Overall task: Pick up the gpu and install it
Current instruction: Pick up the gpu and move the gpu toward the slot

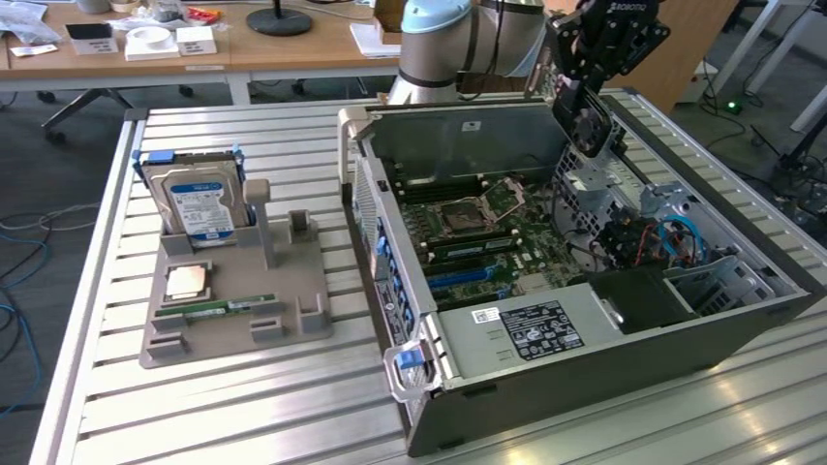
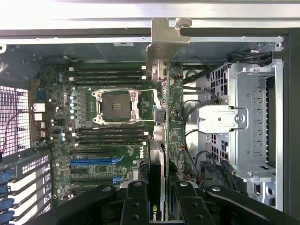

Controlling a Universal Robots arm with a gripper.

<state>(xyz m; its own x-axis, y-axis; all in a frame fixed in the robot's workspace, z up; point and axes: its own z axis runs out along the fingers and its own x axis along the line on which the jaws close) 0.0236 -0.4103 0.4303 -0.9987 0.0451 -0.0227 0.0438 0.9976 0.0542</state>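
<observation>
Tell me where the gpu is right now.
The gpu is held in the gripper toward the exterior view's right, above the open computer case, over the motherboard next to the drive cage.

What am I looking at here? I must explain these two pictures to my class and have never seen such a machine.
It is a robot arm ending in a gripper, a kind of clamp. One picture comes from a camera off to the side; the other from a camera on the arm's wrist, looking down. On the metal table lies an open computer case, its motherboard showing. Beside it a grey tray carries a hard drive, a square chip and a RAM stick. The gripper is shut on the gpu, a graphics card, holding it above the case.
</observation>
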